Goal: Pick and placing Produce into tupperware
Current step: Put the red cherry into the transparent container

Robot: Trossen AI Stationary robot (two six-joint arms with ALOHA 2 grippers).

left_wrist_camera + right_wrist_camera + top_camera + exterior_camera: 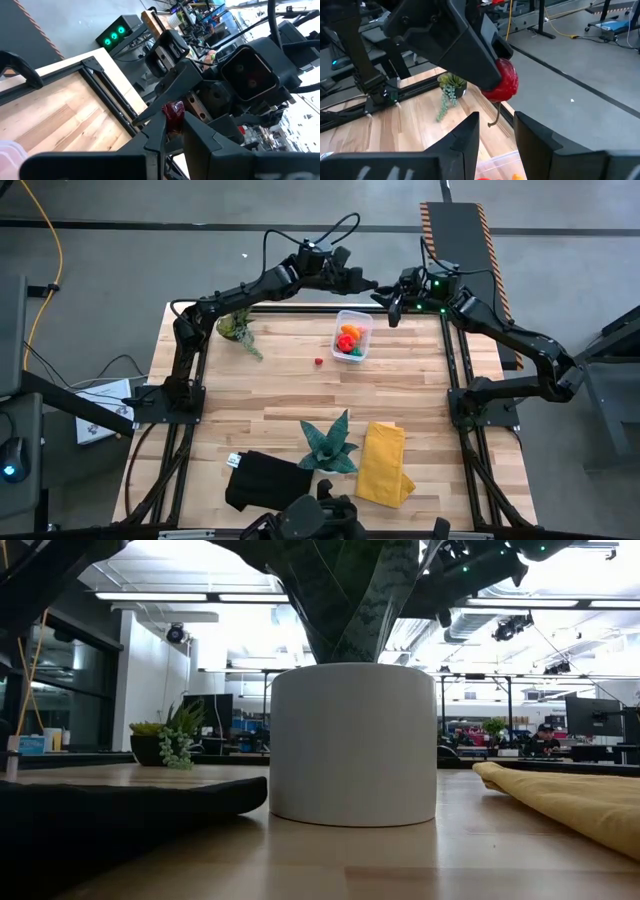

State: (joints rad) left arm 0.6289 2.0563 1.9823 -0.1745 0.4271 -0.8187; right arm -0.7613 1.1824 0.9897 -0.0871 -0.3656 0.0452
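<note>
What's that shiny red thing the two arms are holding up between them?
It's a small toy cherry, glossy like plastic, with a thin curved stem hanging below. The left end effector is shut on it, up in the air past the table's far edge, above the clear tub. The right end effector sits just beneath, not touching.

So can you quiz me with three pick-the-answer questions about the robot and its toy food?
1. Where is the clear tub?
A. on the floor
B. on the table, at its far edge
C. on a chair

2. What colour is the loose piece lying beside the tub?
A. blue
B. white
C. red

3. What is the left gripper doing?
A. pinching a red toy
B. hanging open and empty
C. squeezing the tub

Answers: 1 B, the high view shows it at the far edge; 2 C, it is a red dot on the wood; 3 A, both wrist views show the red toy between its fingers.
</note>
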